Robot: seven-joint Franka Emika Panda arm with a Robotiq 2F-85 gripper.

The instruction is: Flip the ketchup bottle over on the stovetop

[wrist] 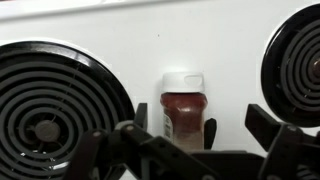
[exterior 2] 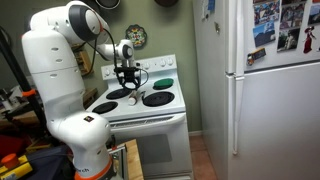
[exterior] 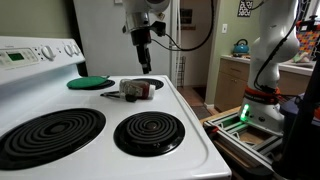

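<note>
No legible text, labels or numbers

The stovetop has a glossy, smooth white finish. Its coil burners look like matt black metal, ridged. The ketchup bottle is clear, smooth plastic with a whitish plastic cap.

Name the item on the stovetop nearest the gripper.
The ketchup bottle, lying on its side beneath the gripper. The green disc lies farther off to one side.
</note>
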